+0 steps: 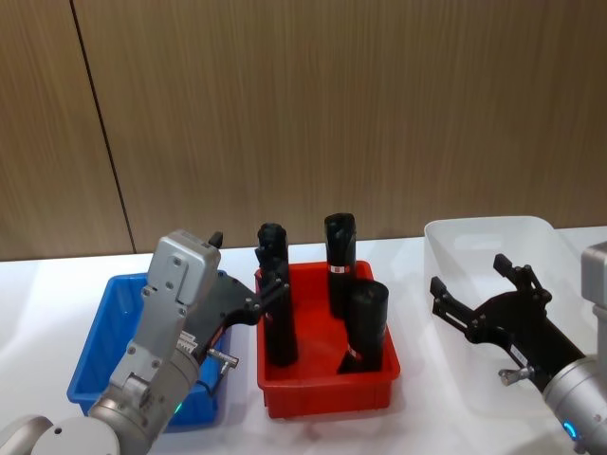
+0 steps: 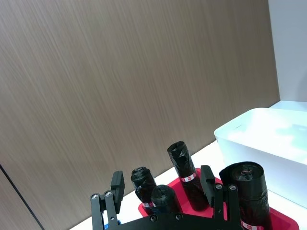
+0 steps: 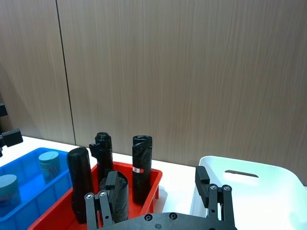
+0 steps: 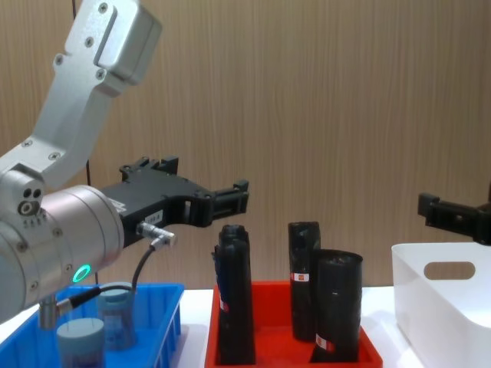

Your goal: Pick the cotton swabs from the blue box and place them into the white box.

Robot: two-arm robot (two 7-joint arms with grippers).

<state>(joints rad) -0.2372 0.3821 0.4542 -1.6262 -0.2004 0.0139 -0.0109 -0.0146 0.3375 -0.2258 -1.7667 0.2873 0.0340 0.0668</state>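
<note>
Bench point(image 1: 38, 313): white; it carries three bins in a row.
White box point(image 1: 486, 224): at 3 o'clock of the tray, no swab seen in it. It is the drop point.
Tray point(image 1: 327, 389): red, in the middle, directly on the carry path between the boxes.
Blue box point(image 1: 87, 370): at 9 o'clock of the tray, under the left arm. It holds the swabs.
Left pincer point(image 2: 162, 176): spread and holding nothing. It hangs high at the blue box's 3 o'clock rim, level with the roll tops and aimed toward the wall. The step in hand looks like the reach. It should draw back toward 9 o'clock until it is over a jar, tip the fingers down, and only then descend.
Right pincer point(image 1: 469, 275): spread and holding nothing, above the white box's 9 o'clock side. It may serve to receive a hand-over, so it is best kept out of the drop path.
Rolls point(image 1: 340, 256): black and tall, standing in the tray. The loaded carry should pass above their tops.
Swabs point(image 4: 116, 313): two jars show, upright and close together, deep in the blue box. The pincer should take one jar only, with its fingers straddling the body below the lid and clear of the neighbouring jar. It should close gently and lift straight up before any move toward 3 o'clock.
</note>
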